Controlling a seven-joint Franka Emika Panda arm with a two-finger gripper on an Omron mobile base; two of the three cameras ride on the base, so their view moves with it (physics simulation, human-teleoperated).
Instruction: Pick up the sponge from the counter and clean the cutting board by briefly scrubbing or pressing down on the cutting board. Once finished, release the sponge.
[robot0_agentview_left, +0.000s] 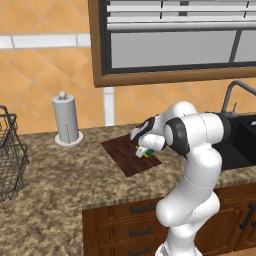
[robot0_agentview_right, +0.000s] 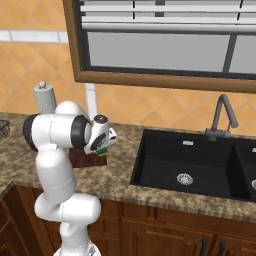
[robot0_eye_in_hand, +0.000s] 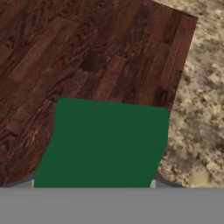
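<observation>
My gripper (robot0_agentview_left: 143, 151) is shut on the sponge (robot0_agentview_left: 148, 153), a small block with a green top over yellow. It holds the sponge low over the right end of the cutting board (robot0_agentview_left: 123, 156), a dark reddish-brown wooden rectangle lying on the speckled granite counter (robot0_agentview_left: 60, 185). In the hand view the sponge (robot0_eye_in_hand: 105, 144) shows its green face over the cutting board (robot0_eye_in_hand: 78, 52), close to the board's edge, with the counter (robot0_eye_in_hand: 201, 87) beyond. From the right base view the sponge (robot0_agentview_right: 102, 148) peeks out beside the hand above the cutting board (robot0_agentview_right: 82, 159). Whether sponge and board touch cannot be told.
A paper towel holder (robot0_agentview_left: 66, 120) stands behind the board to the left. A wire basket (robot0_agentview_left: 9, 155) sits at the far left. The black sink (robot0_agentview_right: 200, 165) with its faucet (robot0_agentview_right: 220, 117) lies to the right. Dark wood drawers (robot0_agentview_left: 135, 220) run under the counter.
</observation>
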